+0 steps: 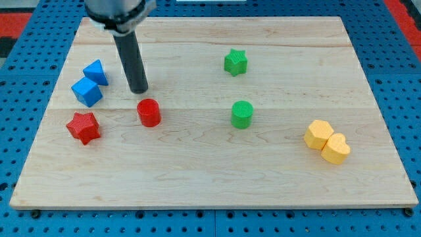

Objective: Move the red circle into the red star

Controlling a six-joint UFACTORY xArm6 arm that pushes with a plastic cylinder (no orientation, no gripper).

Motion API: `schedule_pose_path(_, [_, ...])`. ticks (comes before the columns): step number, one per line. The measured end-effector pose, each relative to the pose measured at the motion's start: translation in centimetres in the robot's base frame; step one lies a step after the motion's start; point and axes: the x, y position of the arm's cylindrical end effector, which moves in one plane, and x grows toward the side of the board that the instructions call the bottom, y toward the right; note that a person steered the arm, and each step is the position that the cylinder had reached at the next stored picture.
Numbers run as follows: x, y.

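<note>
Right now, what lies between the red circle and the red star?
Nothing: bare board between the red circle and the red star, in the camera view.

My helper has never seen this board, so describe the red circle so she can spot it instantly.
Look at the wooden board's left half, below my tip. The red circle stands there, right of the red star. It is the only red round block; the other cylinder is green.

- We find no text, label, brand, number or sign that can be read anywhere on the board or on the blocks.
</note>
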Motion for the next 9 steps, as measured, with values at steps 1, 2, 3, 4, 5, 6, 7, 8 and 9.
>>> schedule_pose_path(1, [1.1, 4.1])
schedule_pose_path(2, [1.6, 7.3])
schedule_pose_path(3, [4.6, 7.3])
schedule_pose_path(4, [4.8, 1.5])
schedule_pose_path(5, [3.4, -1.0])
schedule_pose_path(6, [2.6, -0.2])
schedule_pose_path(7, [4.7, -4.9])
schedule_pose_path(8, [6.7, -5.6])
schedule_pose_path(9, [7.3, -4.2])
